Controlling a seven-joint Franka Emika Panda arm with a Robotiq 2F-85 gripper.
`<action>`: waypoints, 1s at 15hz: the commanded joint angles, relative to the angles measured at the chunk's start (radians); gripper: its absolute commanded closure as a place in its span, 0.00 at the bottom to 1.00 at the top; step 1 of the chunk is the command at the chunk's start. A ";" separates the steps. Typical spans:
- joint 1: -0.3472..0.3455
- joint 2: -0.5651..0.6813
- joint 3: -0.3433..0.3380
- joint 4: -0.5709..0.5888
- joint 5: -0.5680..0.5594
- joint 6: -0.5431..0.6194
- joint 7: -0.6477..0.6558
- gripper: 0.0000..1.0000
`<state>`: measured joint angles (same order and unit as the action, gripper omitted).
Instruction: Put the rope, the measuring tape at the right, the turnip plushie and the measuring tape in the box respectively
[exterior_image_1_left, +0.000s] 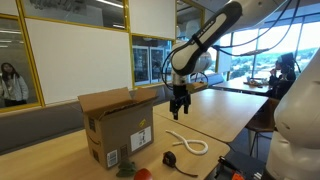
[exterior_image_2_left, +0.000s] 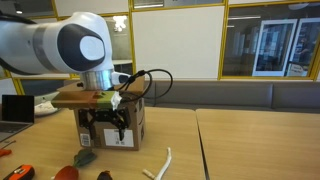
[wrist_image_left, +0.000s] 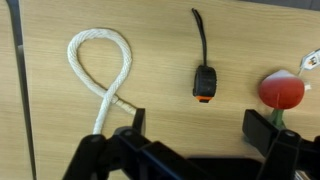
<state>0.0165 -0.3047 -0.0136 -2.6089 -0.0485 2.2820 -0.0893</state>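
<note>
A white rope (wrist_image_left: 100, 60) lies in a loop on the wooden table; it shows in both exterior views (exterior_image_1_left: 187, 143) (exterior_image_2_left: 160, 165). A black measuring tape (wrist_image_left: 204, 80) with an orange tip and a strap lies beside it, also seen in an exterior view (exterior_image_1_left: 170, 158). The red turnip plushie (wrist_image_left: 282, 90) lies at the right edge of the wrist view and low in an exterior view (exterior_image_1_left: 140, 173). The open cardboard box (exterior_image_1_left: 120, 125) (exterior_image_2_left: 100, 128) stands on the table. My gripper (wrist_image_left: 198, 125) (exterior_image_1_left: 179, 113) hangs open and empty above the table, over the things.
A dark green item (exterior_image_1_left: 125, 168) lies near the box's front. An orange and black tool (exterior_image_2_left: 20, 172) and a dark block (exterior_image_2_left: 85, 158) lie on the table. A laptop (exterior_image_2_left: 15, 108) stands beside the box. A person (exterior_image_1_left: 283, 72) sits at a far table.
</note>
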 joint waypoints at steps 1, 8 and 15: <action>-0.041 0.150 -0.007 0.049 -0.047 0.103 0.035 0.00; -0.097 0.377 -0.069 0.136 -0.079 0.207 -0.046 0.00; -0.189 0.568 -0.069 0.230 0.040 0.266 -0.345 0.00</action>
<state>-0.1292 0.1816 -0.0984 -2.4376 -0.0704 2.5286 -0.3043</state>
